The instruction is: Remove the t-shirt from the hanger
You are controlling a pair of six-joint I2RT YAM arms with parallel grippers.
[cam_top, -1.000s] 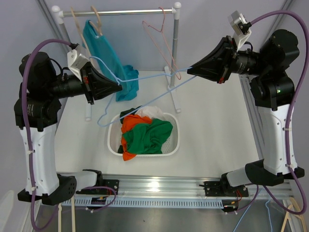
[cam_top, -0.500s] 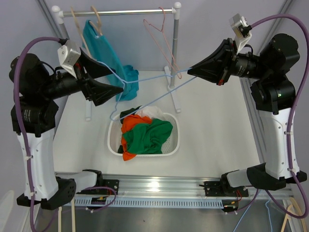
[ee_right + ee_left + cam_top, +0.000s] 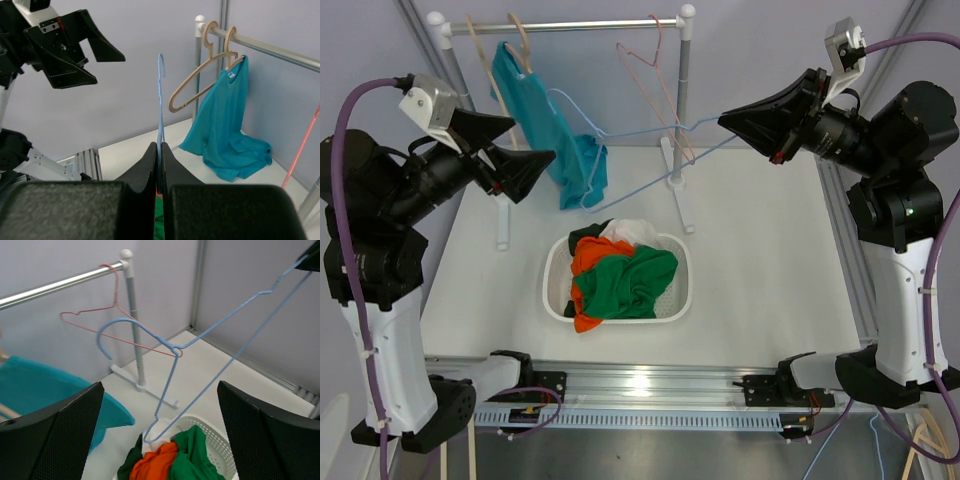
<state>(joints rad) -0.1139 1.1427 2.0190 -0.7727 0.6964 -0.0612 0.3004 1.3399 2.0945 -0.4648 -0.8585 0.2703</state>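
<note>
My left claw [image 3: 530, 140] is up at about 10 o'clock over the surface [image 3: 760, 260]. It is spread wide with nothing between its fingers [image 3: 55, 440]. On the left wrist camera the two black fingers stand far apart at the bottom corners of the picture. They touch nothing.

My right claw [image 3: 724, 122] sits at about 2 o'clock, pointing in toward the middle. It is pinched tight on one end of the blue hanger [image 3: 161, 105]. On the right wrist camera the fingertips meet on the wire with no gap that I can see. The blue hanger is bare. It runs from that claw toward 10 o'clock, clear of the surface. Its hook is out near the teal t-shirt [image 3: 535, 115], and its lower loop hangs above the far rim of the basket [image 3: 550, 288].

The teal t-shirt is at 11 o'clock. It hangs by the neck from one of the two wooden hangers [image 3: 200, 86] on the rail [image 3: 580, 24], which crosses the 12 o'clock edge. Its lower part is slumped on the surface toward the middle. I cannot tell whether the blue wire touches the cloth.

A pink hanger [image 3: 90, 311] hangs empty from the rail at about 1 o'clock, beside the rail's right post.

The basket is white and sits in the middle of the surface, slightly toward 6 o'clock. It holds crumpled green, orange and white garments.
</note>
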